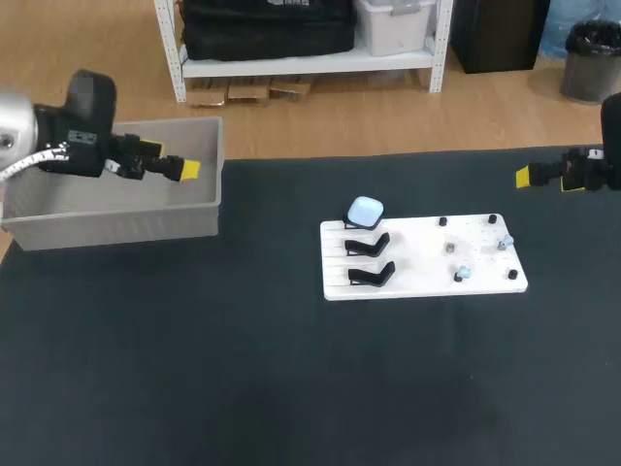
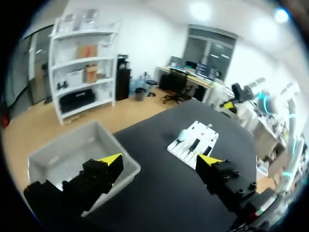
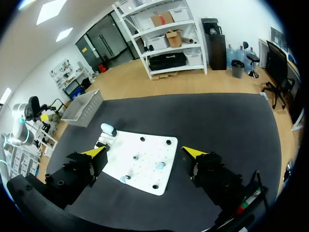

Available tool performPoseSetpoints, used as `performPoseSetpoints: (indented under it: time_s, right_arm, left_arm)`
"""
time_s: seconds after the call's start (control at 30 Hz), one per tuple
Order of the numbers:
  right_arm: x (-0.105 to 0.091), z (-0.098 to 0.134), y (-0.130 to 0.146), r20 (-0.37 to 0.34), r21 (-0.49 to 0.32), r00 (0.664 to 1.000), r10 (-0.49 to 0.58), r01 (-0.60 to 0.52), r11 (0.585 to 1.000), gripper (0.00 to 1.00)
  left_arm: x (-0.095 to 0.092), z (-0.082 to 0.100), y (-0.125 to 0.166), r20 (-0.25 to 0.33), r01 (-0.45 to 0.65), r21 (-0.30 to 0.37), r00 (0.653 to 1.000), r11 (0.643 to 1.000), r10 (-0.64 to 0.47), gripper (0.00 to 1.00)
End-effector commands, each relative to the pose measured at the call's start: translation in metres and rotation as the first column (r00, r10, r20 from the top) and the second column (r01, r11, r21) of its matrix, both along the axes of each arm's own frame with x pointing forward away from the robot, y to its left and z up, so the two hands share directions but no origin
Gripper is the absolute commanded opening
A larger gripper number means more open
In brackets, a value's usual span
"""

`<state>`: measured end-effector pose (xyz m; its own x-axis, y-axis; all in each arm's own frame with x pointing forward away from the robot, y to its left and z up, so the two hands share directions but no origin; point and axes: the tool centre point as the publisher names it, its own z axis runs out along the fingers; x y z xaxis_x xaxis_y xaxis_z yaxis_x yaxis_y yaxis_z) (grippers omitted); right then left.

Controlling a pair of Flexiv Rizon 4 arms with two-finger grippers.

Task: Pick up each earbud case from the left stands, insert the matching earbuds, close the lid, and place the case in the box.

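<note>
With the left gripper (image 2: pixel 161 162) and right gripper (image 3: pixel 145 153) both wide and empty, a careless grasp may push the blue earbud case (image 1: pixel 366 210) off its stand (image 1: pixel 357 226).

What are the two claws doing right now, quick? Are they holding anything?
Left claw: open, holding nothing, near the gray box.
Right claw: open, holding nothing.

Bright, even illumination from glaring ceiling lights (image 2: pixel 198 9); only faint shadows on the dark table (image 1: pixel 194 369).
</note>
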<state>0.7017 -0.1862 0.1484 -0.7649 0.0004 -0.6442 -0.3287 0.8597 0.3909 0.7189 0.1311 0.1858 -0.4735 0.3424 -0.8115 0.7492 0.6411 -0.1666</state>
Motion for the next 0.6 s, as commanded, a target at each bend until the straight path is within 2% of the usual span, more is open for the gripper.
performPoseSetpoints:
  time_s: [0.03, 0.23, 0.43, 0.6]
  right_arm:
    - [0.000, 0.001, 0.000, -0.001, -0.004, 1.000, -0.002, 0.002, 1.000, 1.00]
    - [0.000, 0.001, 0.000, -0.001, -0.004, 1.000, -0.002, 0.002, 1.000, 1.00]
    - [0.000, 0.001, 0.000, -0.001, -0.004, 1.000, -0.002, 0.002, 1.000, 1.00]
    - [0.000, 0.001, 0.000, -0.001, -0.004, 1.000, -0.002, 0.002, 1.000, 1.00]
  left_arm:
    - [0.013, -0.008, -0.011, -0.010, 0.201, -0.077, 0.979, 0.976, -0.203, 1.00]
    - [0.019, -0.011, -0.032, 0.027, 0.323, -0.027, 0.946, 0.946, -0.322, 1.00]
    - [0.024, -0.018, -0.061, 0.056, 0.452, 0.028, 0.890, 0.892, -0.453, 1.00]
    - [0.027, -0.027, -0.082, 0.063, 0.525, 0.045, 0.848, 0.850, -0.527, 1.00]
